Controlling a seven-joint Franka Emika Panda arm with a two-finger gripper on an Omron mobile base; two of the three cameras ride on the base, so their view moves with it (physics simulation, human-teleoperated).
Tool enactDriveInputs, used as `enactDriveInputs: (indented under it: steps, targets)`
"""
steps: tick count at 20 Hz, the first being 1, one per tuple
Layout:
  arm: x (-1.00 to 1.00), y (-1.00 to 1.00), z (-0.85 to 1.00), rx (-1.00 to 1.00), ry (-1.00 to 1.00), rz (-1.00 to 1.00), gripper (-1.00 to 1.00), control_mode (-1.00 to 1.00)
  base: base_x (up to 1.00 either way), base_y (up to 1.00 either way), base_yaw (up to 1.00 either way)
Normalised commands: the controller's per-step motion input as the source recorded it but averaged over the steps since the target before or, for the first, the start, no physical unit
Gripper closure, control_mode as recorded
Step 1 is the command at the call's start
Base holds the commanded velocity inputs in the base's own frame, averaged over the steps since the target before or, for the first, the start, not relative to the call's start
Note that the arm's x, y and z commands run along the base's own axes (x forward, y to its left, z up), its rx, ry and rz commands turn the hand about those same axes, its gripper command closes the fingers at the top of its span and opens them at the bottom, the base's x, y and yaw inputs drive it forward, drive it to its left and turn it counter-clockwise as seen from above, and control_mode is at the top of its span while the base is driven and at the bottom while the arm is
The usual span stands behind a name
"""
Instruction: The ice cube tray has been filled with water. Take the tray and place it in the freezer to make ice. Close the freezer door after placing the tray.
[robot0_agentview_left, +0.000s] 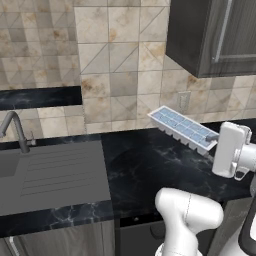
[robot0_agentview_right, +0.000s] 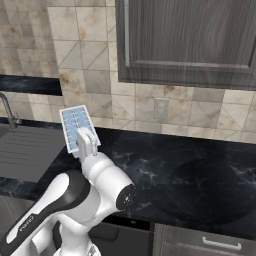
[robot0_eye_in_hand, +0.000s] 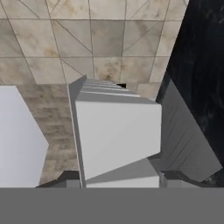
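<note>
**Tray in the air, freezer run ahead**

The gripper (robot0_agentview_left: 214, 137) has its jaws clamped on one short end of the ice cube tray (robot0_agentview_left: 181, 127) — and the tray is off the counter, held out from the jaws toward the tiled wall (robot0_agentview_left: 115, 65). In the left base view it tilts a little, far end higher, the pale blue water (robot0_agentview_left: 175, 124) glossy in its cells. In the hand view the tray's white underside (robot0_eye_in_hand: 118, 131) sits right between the tips.

My read: this is the carry, with freezer and door work not yet done. To do it well, level the tray before swinging, keep the grip firm on that one end, and move slowly — a long tray held by its end wants to droop and spill.

Outward from the jaws: the black marble counter (robot0_agentview_left: 150, 165) lies below, the dark wall cabinet (robot0_agentview_left: 215, 35) hangs above, near enough to mind when lifting. A wall outlet (robot0_agentview_left: 184, 100) sits on the tiled wall behind the tray. Well off on the far side, the sink (robot0_agentview_left: 50, 175) and its faucet (robot0_agentview_left: 15, 130).
</note>
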Motion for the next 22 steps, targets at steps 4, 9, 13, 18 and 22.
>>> enactDriveInputs:
  steps: [4,9,13,18,22]
  targets:
    - [0.00,0.00,0.13,0.04,0.02,0.00,1.00,-1.00,0.00,0.00,0.00]
    - [-0.01,0.00,0.32,0.00,0.09,0.00,1.00,-1.00,0.00,0.00,0.00]
    - [0.00,0.00,0.22,0.00,0.12,0.00,1.00,-1.00,0.00,0.00,0.00]
    - [0.00,0.00,0.00,0.00,0.02,0.00,1.00,1.00,0.00,0.00,0.00]
    - [0.00,0.00,0.00,0.00,0.00,0.00,1.00,1.00,-0.34,0.02,0.05]
